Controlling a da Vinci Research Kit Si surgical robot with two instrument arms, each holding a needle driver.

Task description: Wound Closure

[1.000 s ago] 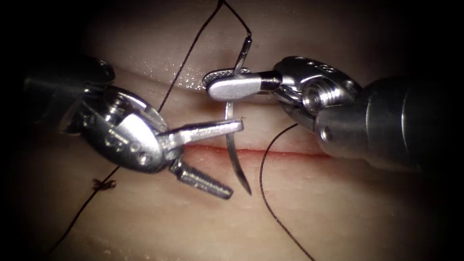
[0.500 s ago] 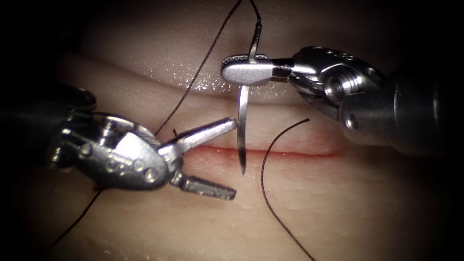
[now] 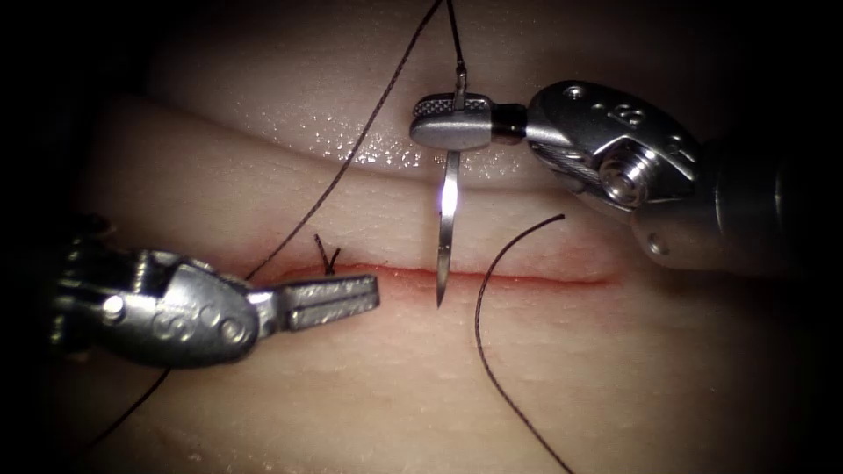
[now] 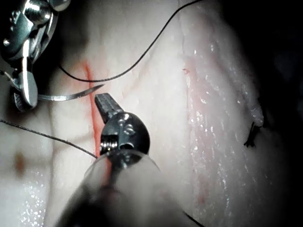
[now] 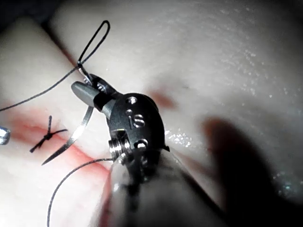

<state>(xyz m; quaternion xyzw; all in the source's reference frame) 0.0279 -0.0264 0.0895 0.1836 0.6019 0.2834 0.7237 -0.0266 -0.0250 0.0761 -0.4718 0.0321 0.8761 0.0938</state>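
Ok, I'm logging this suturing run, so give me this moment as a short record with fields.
left tool: jaws shut, holding nothing, lying along the cut
right tool: jaws shut on the needle near its thread end
needle: hangs tip-down, point just over the cut, not in the tissue
thread: runs from the needle's upper end
knot: tied stitch beside the left tool's tip

Illumination of the field. Strong light fell on the centre of the pale, moist slab of tissue [image 3: 615, 351] and raised small specular glints [image 3: 378, 149] along its upper fold. Brightness declined outward to black at the left and right sides. In the left wrist view, darkness [image 4: 284, 38] lay beyond the slab's edge.
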